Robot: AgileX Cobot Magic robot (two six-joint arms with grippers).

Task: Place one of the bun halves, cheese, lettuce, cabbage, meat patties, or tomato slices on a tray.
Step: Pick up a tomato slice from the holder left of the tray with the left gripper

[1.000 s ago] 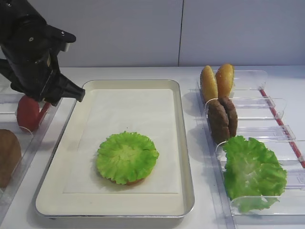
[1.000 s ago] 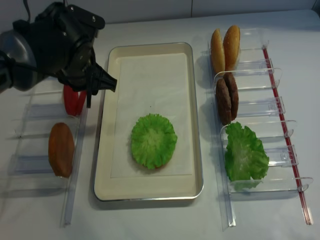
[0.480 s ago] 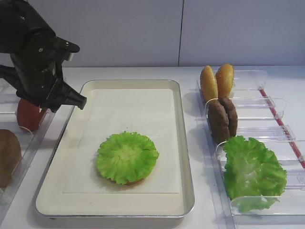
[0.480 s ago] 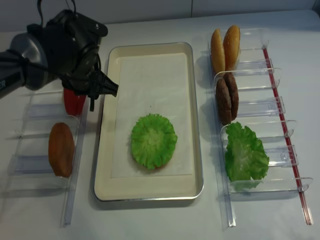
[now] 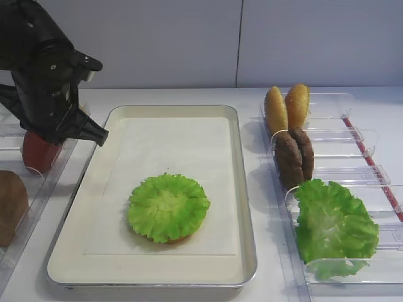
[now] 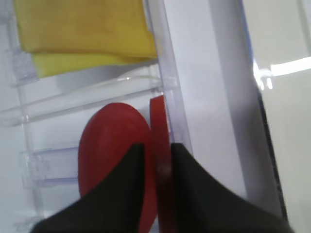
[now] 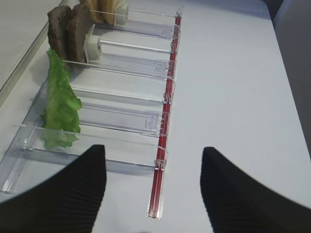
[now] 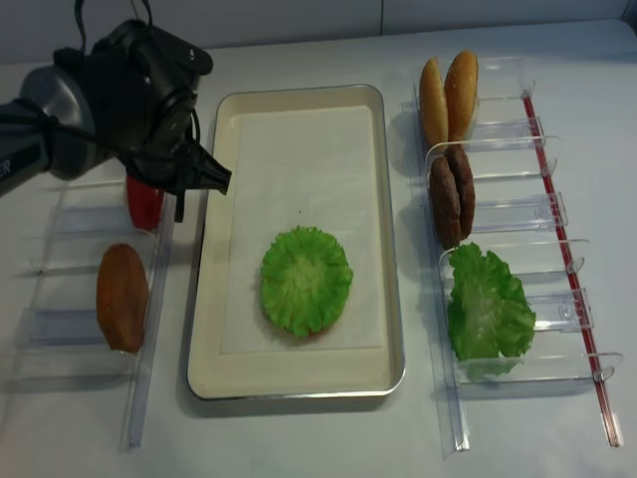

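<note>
Two red tomato slices [image 6: 112,160] stand on edge in a clear bin left of the tray [image 5: 182,112]. My left gripper [image 6: 158,160] is shut on the right-hand tomato slice [image 6: 159,121], with one finger on each face. From the high views the black left arm [image 5: 47,82] covers most of the slices [image 8: 142,204]. A lettuce leaf [image 5: 168,206] lies on the tray's white paper, and a bit of bun shows under it. Yellow cheese [image 6: 82,34] fills the bin beyond. My right gripper [image 7: 153,179] is open and holds nothing, over the table by the right-hand bins.
Right of the tray, clear bins hold two bun halves [image 5: 286,107], two meat patties [image 5: 294,157] and more lettuce [image 5: 332,223]. A brown bun half [image 8: 122,297] sits in the near left bin. A red strip [image 7: 165,126] runs along the right bins.
The left gripper's fingers have closed in on the right-hand tomato slice. The arm has sunk slightly and shifted toward the front over the bin.
</note>
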